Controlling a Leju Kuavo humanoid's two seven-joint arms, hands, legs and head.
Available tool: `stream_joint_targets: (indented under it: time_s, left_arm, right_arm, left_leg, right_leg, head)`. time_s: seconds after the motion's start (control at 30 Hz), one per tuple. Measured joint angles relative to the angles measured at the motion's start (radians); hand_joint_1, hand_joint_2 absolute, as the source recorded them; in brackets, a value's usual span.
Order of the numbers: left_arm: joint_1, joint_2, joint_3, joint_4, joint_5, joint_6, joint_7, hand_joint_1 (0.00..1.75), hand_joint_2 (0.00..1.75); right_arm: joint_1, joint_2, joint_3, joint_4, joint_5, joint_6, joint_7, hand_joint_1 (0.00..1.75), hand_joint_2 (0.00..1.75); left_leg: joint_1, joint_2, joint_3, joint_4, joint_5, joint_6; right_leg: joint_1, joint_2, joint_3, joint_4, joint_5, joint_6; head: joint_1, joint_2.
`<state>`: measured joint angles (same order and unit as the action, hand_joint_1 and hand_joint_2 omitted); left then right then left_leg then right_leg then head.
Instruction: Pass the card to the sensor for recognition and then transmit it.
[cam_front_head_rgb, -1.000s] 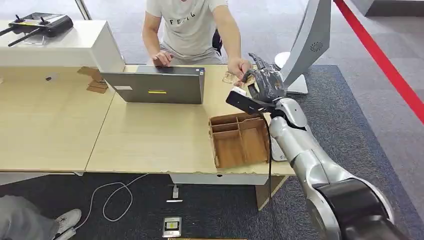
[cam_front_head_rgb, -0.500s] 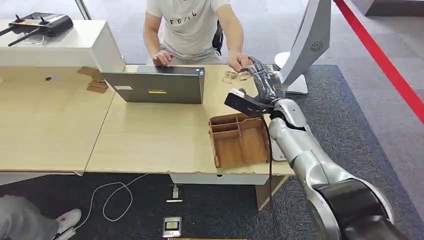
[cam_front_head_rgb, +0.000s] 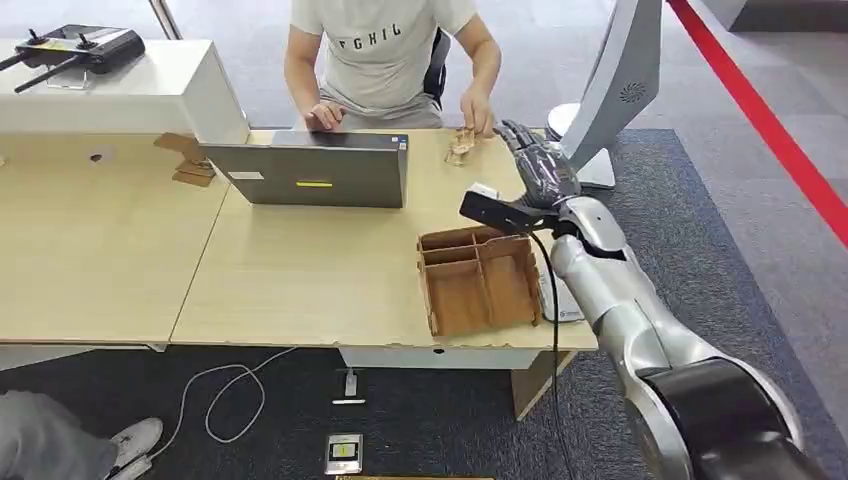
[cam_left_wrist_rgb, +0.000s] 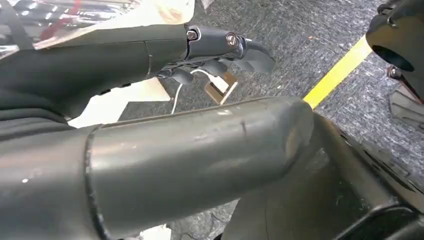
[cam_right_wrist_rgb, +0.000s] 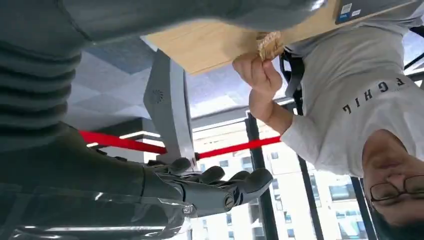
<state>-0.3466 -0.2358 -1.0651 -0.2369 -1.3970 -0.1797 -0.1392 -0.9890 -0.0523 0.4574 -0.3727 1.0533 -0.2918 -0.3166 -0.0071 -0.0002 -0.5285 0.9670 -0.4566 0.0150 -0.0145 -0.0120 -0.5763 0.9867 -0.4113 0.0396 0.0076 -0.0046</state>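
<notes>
Grey right hand (cam_front_head_rgb: 538, 160) empty beside person (cam_front_head_rgb: 385, 50); shirt reads "FGHIL".

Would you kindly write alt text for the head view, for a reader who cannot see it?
The robot's right hand, fingers apart and holding nothing, reaches over the far right of a wooden desk toward a seated person's hand holding a small wooden piece. A laptop and a compartmented wooden tray lie nearby.

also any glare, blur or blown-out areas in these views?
Head view: even light, sharp; right hand crisp. Right wrist view: windows behind the person blown out, near cover soft. Left wrist view: left hand dim and soft, glare patch at one corner.
</notes>
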Motion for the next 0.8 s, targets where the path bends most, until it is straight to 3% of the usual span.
stream_joint_targets:
  time_s: [0.8]
  left_arm:
    - [0.002, 0.002, 0.000, 0.000, 0.006, 0.003, 0.002, 0.00, 0.00]
  right_arm:
    - [0.014, -0.026, 0.017, -0.091, -0.007, 0.133, -0.046, 0.00, 1.75]
  left_leg:
    - [0.000, 0.000, 0.000, 0.000, 0.000, 0.000]
  right_leg:
    - [0.000, 0.000, 0.000, 0.000, 0.000, 0.000]
  head:
    - [0.000, 0.000]
